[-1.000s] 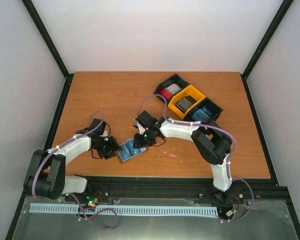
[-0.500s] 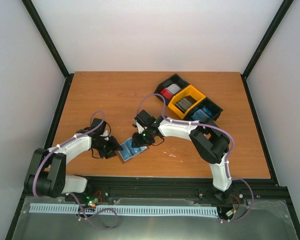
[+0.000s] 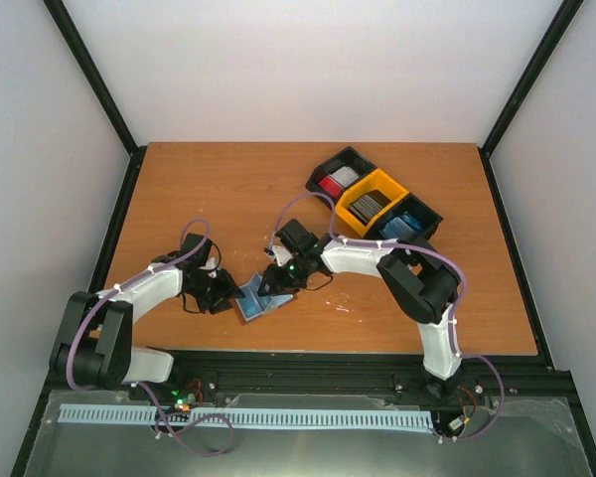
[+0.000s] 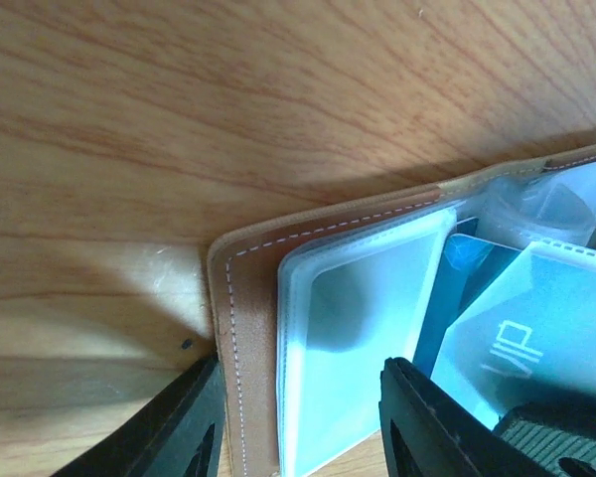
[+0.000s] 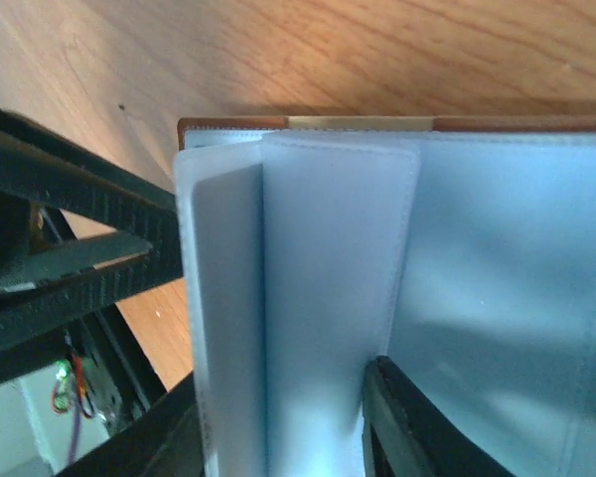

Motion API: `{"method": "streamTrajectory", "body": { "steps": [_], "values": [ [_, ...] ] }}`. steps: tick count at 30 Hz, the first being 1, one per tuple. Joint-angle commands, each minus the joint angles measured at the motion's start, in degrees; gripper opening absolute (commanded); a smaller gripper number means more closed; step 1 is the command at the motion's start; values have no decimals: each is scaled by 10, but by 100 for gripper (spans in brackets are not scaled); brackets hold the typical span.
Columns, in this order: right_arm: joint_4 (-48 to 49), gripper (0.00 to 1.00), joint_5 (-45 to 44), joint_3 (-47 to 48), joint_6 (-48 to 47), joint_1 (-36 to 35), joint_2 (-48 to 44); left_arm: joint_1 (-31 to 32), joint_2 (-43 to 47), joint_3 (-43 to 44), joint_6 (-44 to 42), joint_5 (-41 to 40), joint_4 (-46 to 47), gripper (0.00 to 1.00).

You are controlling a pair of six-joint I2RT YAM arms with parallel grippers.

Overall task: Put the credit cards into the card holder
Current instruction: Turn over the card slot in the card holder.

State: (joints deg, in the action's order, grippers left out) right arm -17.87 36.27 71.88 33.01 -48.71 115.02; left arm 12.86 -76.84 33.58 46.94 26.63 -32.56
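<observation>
The card holder [image 3: 261, 302] lies open near the table's front, brown leather outside and pale blue-grey sleeves inside. My left gripper [image 3: 228, 290] is at its left edge. In the left wrist view its jaws [image 4: 303, 427] stand wide apart, straddling the leather border [image 4: 246, 328] and a clear sleeve [image 4: 363, 328]. My right gripper [image 3: 275, 283] reaches into the holder from the right. Its jaws [image 5: 278, 427] stand wide apart with a raised pale sleeve [image 5: 328, 278] between them. A tilted pale blue leaf with a printed mark [image 4: 517, 338] shows in the left wrist view. I see no loose credit card in either gripper.
A black-and-yellow three-compartment tray [image 3: 389, 184] stands at the back right, holding red/white cards [image 3: 336, 181], dark grey cards [image 3: 370, 205] and blue cards [image 3: 402, 227]. The table's black front rail [image 3: 308, 363] runs just in front of the holder.
My right gripper has risen slightly and moved leftward into the holder, and a pale sleeve now stands raised. My left gripper has edged slightly toward the holder.
</observation>
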Motion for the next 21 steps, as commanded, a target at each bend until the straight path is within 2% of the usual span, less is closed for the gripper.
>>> {"method": "streamTrajectory", "body": {
  "steps": [1, 8, 16, 21],
  "values": [
    [-26, 34, -4, 17, -22, -1, -8, -2, -13, 14, -15, -8, 6, 45],
    [-108, 30, -122, 44, -60, -2, -25, -3, -20, 19, -17, -9, 5, 45],
    [-116, 17, -81, 51, -79, -7, -24, -3, -28, 24, -22, -8, 6, 45],
    [-102, 17, -47, 48, -78, -9, -27, -2, -30, 26, -23, -5, 6, 45]
  ]
}}
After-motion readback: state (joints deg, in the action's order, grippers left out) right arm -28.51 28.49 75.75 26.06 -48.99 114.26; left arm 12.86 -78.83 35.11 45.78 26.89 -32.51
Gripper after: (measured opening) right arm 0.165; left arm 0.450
